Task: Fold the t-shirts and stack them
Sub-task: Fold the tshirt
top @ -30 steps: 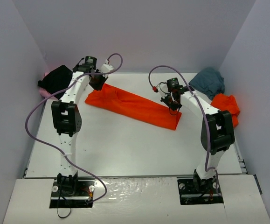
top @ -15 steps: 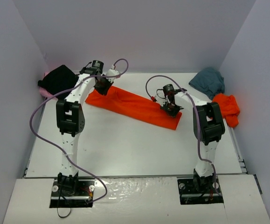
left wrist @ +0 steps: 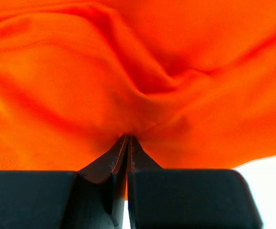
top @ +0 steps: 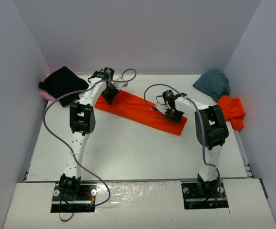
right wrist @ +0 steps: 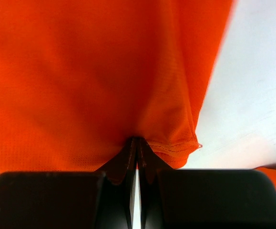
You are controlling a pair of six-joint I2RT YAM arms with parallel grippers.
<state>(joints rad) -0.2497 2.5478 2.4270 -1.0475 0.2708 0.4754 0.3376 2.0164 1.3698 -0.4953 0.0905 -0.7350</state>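
Note:
An orange-red t-shirt (top: 138, 110), folded into a long strip, lies slanted across the middle of the table. My left gripper (top: 110, 93) is shut on its far left end; orange cloth (left wrist: 128, 71) fills the left wrist view above the closed jaws. My right gripper (top: 172, 114) is shut on its right end, near the hemmed corner (right wrist: 180, 143). A second orange-red t-shirt (top: 231, 109) lies crumpled at the right edge, a teal-grey one (top: 213, 83) behind it. A black t-shirt (top: 61, 82) lies at the far left on a pink one (top: 45, 94).
Grey walls enclose the table (top: 128, 148) on the left, back and right. Purple cables loop from both arms above the table. The arm bases stand at the near edge.
The left gripper has moved toward the centre and slightly right, dragging the orange-red strip's left end with it; the strip now looks shorter and lies further right. The other shirts have not moved.

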